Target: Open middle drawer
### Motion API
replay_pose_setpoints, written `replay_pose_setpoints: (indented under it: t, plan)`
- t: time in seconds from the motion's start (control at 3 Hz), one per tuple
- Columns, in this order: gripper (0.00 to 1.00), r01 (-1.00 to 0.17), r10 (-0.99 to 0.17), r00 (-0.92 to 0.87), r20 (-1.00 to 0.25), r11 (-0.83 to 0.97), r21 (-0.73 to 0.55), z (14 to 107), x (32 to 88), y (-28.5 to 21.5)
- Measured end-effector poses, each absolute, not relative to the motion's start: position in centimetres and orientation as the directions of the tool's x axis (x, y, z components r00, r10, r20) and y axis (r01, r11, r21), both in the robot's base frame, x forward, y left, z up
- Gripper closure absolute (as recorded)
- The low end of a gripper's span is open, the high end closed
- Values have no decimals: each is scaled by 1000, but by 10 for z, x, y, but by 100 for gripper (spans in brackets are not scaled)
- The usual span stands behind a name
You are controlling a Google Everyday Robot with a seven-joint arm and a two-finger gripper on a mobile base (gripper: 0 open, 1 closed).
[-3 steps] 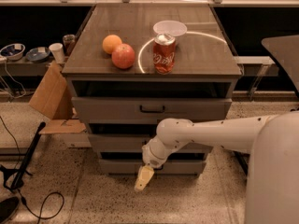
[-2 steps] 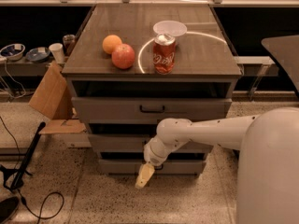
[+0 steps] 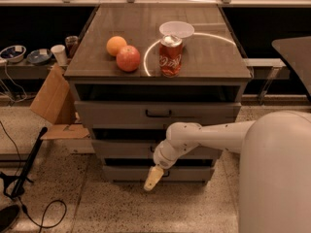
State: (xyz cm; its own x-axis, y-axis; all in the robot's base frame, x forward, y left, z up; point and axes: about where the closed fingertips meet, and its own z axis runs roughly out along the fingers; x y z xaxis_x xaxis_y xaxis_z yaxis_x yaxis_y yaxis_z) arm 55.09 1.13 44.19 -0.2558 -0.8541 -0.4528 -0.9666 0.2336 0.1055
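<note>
Grey cabinet (image 3: 82,89): three drawers stacked under a dark wooden top, fronts towards the camera.
Middle drawer (image 3: 121,149): second of the three, below the taller-fronted top drawer (image 3: 112,114) and above the narrow bottom drawer (image 3: 121,173).
Middle drawer, long axis: runs left to right across the view, level with the floor.
Middle drawer, facing: flat front points out at the camera; a dark gap lies along its upper edge.
Middle drawer, handle: at the centre of the front, largely covered by the robot's wrist.
Gripper (image 3: 154,177): pale tan, low in front of the cabinet, tip slanting down and to the left, over the centre of the bottom drawer's front and just under the middle drawer's lower edge.
Gripper, opening: cannot tell whether it is open or closed; only one tan shape shows.
Gripper, hold: nothing seen in it; whether it touches a drawer front cannot be told.
Arm (image 3: 214,135): white, reaching in from the right, its wrist crossing the middle drawer's centre.
Cabinet top: an orange (image 3: 116,45) touching a red apple (image 3: 128,58); a red drink can (image 3: 170,56) upright near them; a white bowl (image 3: 176,29) just behind the can.
Left of cabinet: a cardboard box (image 3: 53,98) leaning beside it.
</note>
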Motion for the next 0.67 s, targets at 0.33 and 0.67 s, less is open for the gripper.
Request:
replay_pose_setpoints:
  t: [0.33, 0.67]
  plan:
    - [0, -965, -849, -258, -461, 245, 88, 434, 561, 9]
    - [0, -960, -839, -266, -475, 273, 56, 427, 573, 7]
